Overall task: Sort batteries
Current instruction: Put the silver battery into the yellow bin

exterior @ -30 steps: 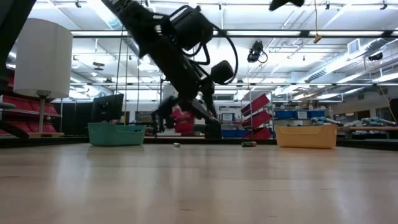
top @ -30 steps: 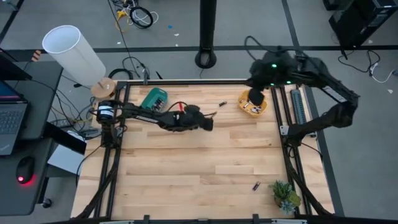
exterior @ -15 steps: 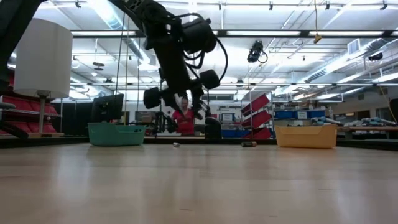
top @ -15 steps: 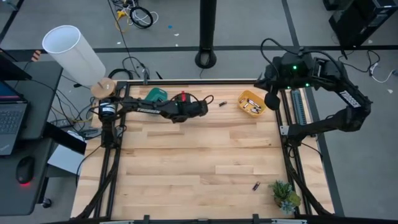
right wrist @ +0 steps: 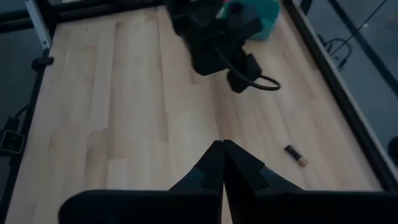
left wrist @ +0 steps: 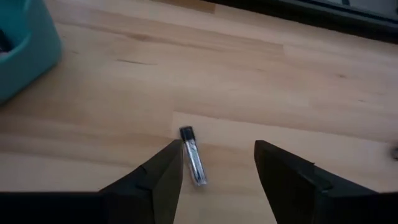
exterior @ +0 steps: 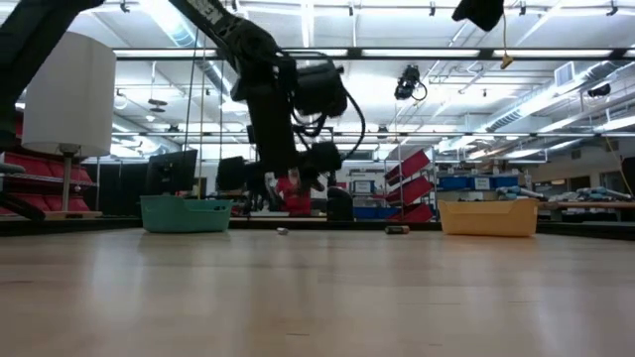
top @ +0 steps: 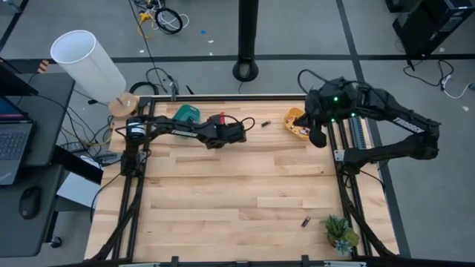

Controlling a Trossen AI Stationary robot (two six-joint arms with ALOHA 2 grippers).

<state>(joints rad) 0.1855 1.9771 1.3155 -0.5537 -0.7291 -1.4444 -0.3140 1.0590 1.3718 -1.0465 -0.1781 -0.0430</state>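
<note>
The left gripper (left wrist: 217, 171) hovers with fingers half open, a battery (left wrist: 192, 155) lying on the surface (top: 237, 193) beside its left finger, near the teal bin (top: 185, 114) at eleven o'clock. This looks like the pick-up step; next it likely needs to centre, descend and close. The right gripper (right wrist: 221, 163), fingers closed and empty, waits by the orange bin (top: 294, 119) at one o'clock.

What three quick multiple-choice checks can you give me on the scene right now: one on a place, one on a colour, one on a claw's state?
1. The battery ahead of the left claw lies
A. inside a container
B. on the bare wooden table
C. pinched in that claw

2. The bin next to the left arm is
A. teal
B. white
C. black

3. The right claw is
A. wide open
B. shut on a battery
C. shut and empty

Answers:
1. B: the left wrist view shows it flat on the wood, in front of the open fingers and touching neither.
2. A: the high view shows a teal bin at the table's far edge.
3. C: the right wrist view shows its fingers pressed together with nothing between them.
</note>
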